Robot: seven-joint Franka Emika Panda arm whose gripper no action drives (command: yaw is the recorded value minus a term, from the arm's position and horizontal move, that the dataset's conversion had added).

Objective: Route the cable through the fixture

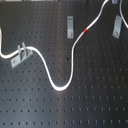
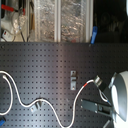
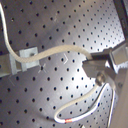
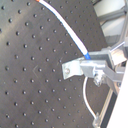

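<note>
Cable [image 1: 70, 60] cut off at first exterior view's top edge above the fixture [image 1: 70, 26], pincer [image 3: 102, 70] jaws blurred, state unreadable.

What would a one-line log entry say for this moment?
cable: through slanted left bracket | fixture: empty, cable beside it | gripper: state unclear

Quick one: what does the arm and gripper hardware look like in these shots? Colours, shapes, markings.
In the second exterior view, the arm is a rounded white shell with a pale grey face, carrying a black gripper with long, flat dark fingers. Both wrist views show metal fingers and grey bracket parts. No markings are legible.
</note>
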